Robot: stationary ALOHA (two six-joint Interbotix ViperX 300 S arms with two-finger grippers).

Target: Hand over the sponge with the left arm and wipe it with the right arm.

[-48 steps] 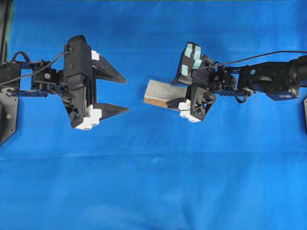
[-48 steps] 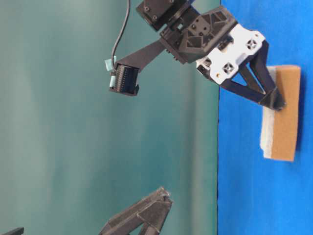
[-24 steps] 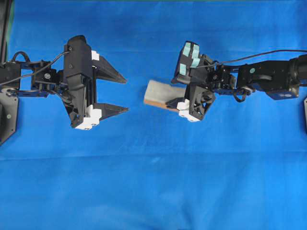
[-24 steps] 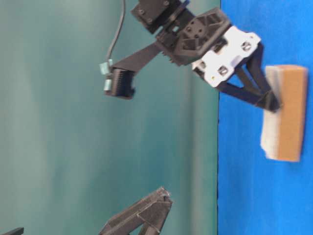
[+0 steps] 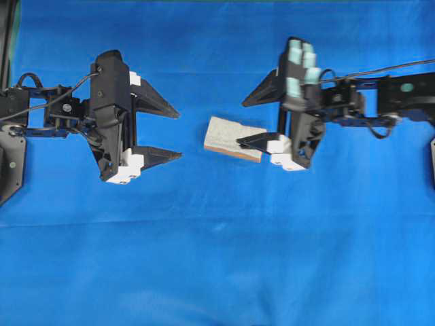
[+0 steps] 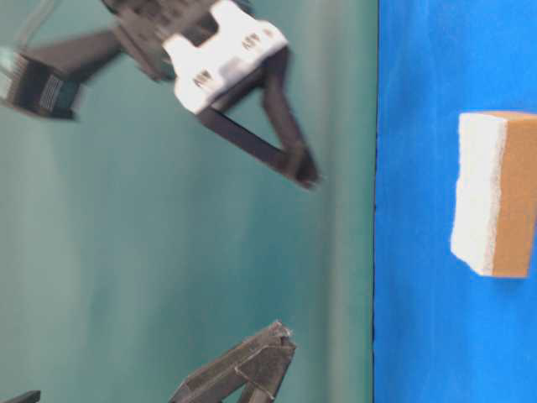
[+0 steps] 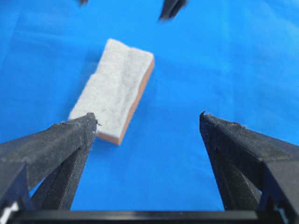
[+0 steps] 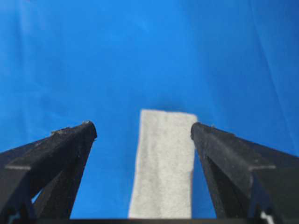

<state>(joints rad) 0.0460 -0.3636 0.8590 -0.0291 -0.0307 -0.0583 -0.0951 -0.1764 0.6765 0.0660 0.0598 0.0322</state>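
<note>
The sponge point(image 5: 233, 138) lies flat on the blue cloth point(image 5: 217, 258) between the two arms, grey-white side up, with its orange-tan layer showing along one edge point(image 6: 513, 195). My left gripper point(image 5: 179, 134) hovers open to its left, a gap away; in the left wrist view the sponge point(image 7: 114, 91) sits ahead of the left fingertip point(image 7: 79, 128). My right gripper point(image 5: 242, 123), the one with teal blocks, is open and raised off the cloth point(image 6: 298, 168). From its wrist view the sponge point(image 8: 163, 163) lies below, between the spread fingers point(image 8: 210, 140), untouched.
Blue cloth covers the whole table. A teal backdrop point(image 6: 168, 210) stands behind it in the table-level view. The left arm's base point(image 5: 10, 156) sits at the left edge and the right arm's body point(image 5: 401, 102) reaches in from the right.
The right gripper has lifted off the sponge and risen almost straight up, levelling out. The sponge stays flat in place. The left arm has not moved.
</note>
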